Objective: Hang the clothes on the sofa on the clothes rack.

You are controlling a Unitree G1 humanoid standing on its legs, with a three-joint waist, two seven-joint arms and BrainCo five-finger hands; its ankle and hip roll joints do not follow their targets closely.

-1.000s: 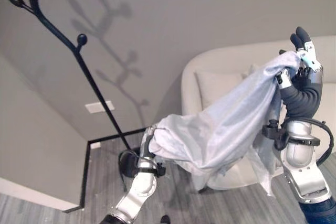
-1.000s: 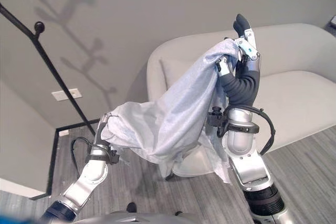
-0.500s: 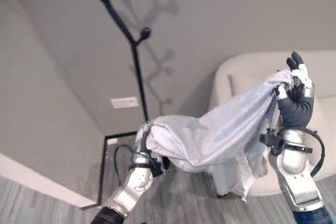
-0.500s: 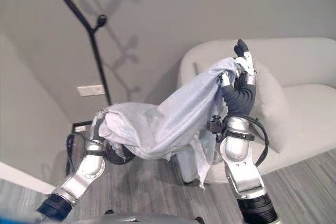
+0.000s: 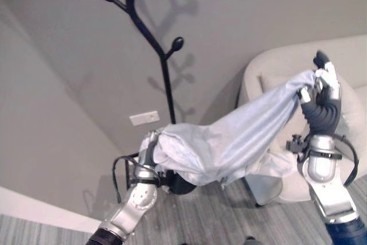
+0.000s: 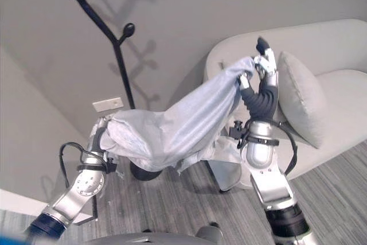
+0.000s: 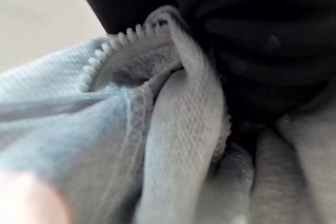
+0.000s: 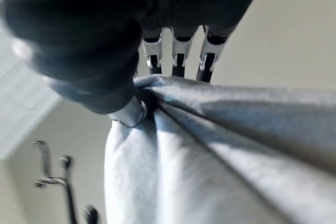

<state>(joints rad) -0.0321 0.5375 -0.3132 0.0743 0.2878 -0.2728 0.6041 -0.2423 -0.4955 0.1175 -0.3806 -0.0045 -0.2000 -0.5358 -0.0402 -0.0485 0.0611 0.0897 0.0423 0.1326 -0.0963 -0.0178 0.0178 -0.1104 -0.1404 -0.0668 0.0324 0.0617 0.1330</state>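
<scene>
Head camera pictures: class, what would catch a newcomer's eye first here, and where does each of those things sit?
First, the pale grey-blue garment, stretched in the air across the middle between the two hands. The right hand pinches its high end in front of the cream rounded sofa, while the left hand holds the low end, its fingers hidden in cloth. Behind, at the grey wall, stands the black branching clothes rack, nothing on it.
</scene>
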